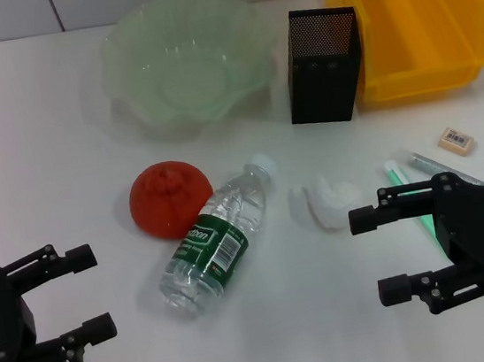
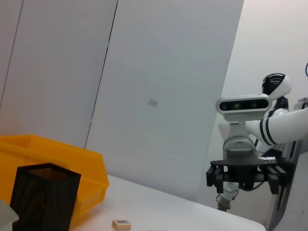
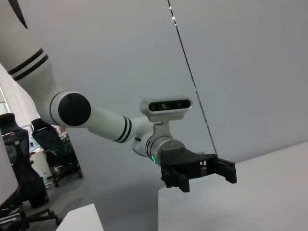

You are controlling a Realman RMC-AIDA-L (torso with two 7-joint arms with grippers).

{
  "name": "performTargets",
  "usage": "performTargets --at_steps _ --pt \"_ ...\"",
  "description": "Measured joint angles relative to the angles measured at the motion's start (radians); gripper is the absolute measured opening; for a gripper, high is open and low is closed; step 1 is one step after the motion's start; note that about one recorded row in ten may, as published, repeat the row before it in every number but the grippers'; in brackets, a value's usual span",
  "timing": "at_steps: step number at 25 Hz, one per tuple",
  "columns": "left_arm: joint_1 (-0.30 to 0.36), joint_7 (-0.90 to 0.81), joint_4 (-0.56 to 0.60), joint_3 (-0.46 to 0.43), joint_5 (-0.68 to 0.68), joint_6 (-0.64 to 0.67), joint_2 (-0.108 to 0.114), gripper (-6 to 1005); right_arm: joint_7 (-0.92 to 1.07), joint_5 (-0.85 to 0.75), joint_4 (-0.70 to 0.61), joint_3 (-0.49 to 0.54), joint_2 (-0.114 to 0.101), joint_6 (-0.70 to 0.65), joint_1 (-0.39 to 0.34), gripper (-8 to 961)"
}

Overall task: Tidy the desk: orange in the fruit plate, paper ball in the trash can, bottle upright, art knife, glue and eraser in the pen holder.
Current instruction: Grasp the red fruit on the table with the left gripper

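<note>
At mid-tabletop: red-orange ribbed orange (image 1: 169, 197), resting just beside and apparently touching the clear plastic bottle (image 1: 215, 238) with dark green label and white cap, which lies on its side, cap pointing toward the far edge. Nothing is sorted yet; all items lie loose.

Beyond the orange: translucent pale-green fruit plate (image 1: 180, 62) with scalloped rim, holding nothing. Beside it: square black mesh pen holder (image 1: 323, 64), then bright yellow rectangular trash can (image 1: 410, 16), touching or nearly so.

Toward the right: crumpled white paper ball (image 1: 327, 200); mint-green glue (image 1: 406, 190) stick and slim silver-grey art knife (image 1: 425, 162), both partly hidden under the right pincer (image 1: 380, 253); small beige eraser (image 1: 456, 140) farther out.

Left pincer (image 1: 92, 291): jaws spread, holding nothing, hovering near the front edge, well apart from the orange. Right pincer: likewise spread and unloaded.

Judgement: orange is the likely first item for the left arm. Approach from above, jaws straddling the fruit on the side away from the bottle, since a nudged bottle would roll. Path onward to the fruit plate looks unobstructed; lift above the wavy rim before release.
</note>
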Motion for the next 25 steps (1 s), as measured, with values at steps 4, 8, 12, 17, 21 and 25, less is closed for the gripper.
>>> performTargets --at_steps 4,8,12,17,21,25 --pt "-0.002 0.005 0.000 0.002 0.000 0.001 -0.003 817 -0.001 0.003 0.010 0.000 0.001 0.002 0.003 763" --pt "-0.003 0.000 0.000 0.001 0.001 0.002 -0.003 816 -0.003 0.004 0.012 0.001 0.001 -0.001 0.003 764" --pt "-0.003 -0.004 0.000 0.001 0.001 0.005 -0.003 816 -0.007 0.005 0.019 0.002 0.001 0.003 0.004 764" --pt "-0.004 -0.006 0.003 0.000 -0.002 0.004 -0.004 817 -0.011 0.005 0.021 0.006 0.001 0.009 -0.003 764" --pt "-0.013 -0.049 0.034 -0.002 0.000 -0.011 -0.001 817 -0.012 0.005 0.025 0.010 0.001 0.028 -0.014 765" --pt "-0.046 -0.139 0.085 -0.012 0.004 -0.082 0.002 817 -0.012 0.005 0.027 0.011 0.000 0.066 -0.032 764"
